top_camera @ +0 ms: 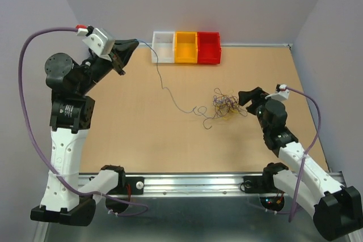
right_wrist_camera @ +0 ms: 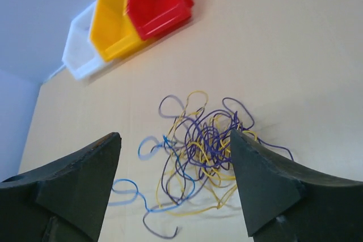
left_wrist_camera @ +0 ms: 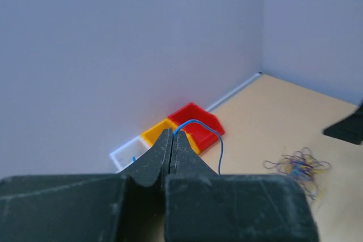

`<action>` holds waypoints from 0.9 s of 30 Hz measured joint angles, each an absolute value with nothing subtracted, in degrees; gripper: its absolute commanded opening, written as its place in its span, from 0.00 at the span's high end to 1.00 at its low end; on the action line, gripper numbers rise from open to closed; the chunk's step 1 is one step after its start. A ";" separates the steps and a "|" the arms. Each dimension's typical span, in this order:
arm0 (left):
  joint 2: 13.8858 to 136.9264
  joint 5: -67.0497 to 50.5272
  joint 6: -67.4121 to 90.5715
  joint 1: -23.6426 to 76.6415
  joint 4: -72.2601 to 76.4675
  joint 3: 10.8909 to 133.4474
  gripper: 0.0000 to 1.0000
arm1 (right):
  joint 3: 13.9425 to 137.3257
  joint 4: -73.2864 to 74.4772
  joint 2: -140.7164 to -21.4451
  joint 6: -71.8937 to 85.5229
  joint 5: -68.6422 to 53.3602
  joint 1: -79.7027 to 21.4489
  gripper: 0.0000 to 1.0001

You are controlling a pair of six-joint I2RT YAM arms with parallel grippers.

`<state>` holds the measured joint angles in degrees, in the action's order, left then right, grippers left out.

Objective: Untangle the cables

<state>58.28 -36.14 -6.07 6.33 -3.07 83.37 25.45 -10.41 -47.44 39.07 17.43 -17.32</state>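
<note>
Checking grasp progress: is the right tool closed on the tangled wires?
No, the right tool is open, fingers wide apart, the cables lying ungripped beyond them.

Purple, yellow and perhaps dark brown cables (right_wrist_camera: 199,150), one blue strand (left_wrist_camera: 220,154); white bin (top_camera: 163,46), orange-yellow bin (top_camera: 186,47), red bin (top_camera: 208,47).

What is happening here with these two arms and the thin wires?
The two arms are working on a tangle of thin wires lying on the table. The left gripper is shut on one blue wire and holds it raised near the bins, so the wire runs across the table back toward the tangle. The right gripper is open beside the tangle and holds nothing. The other wires are not yet separated.
</note>
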 measured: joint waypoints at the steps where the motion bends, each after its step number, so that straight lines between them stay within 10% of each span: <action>1: 58.06 -37.98 -6.55 7.40 -3.18 83.37 1.00 | 24.77 -11.99 -47.09 37.91 15.11 -17.32 0.14; 14: 64.55 -41.76 -6.90 14.96 -9.78 93.38 1.00 | 23.16 -32.38 -56.69 21.96 -19.73 -30.37 0.03; 27: 69.19 -42.87 -5.50 15.03 -15.90 107.00 1.00 | 39.46 -29.71 -77.54 9.47 -12.25 -38.76 0.08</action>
<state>69.19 -42.87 -5.50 15.03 -15.90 107.00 39.46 -29.71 -77.54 9.47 -12.25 -38.76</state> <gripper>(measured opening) 0.033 0.964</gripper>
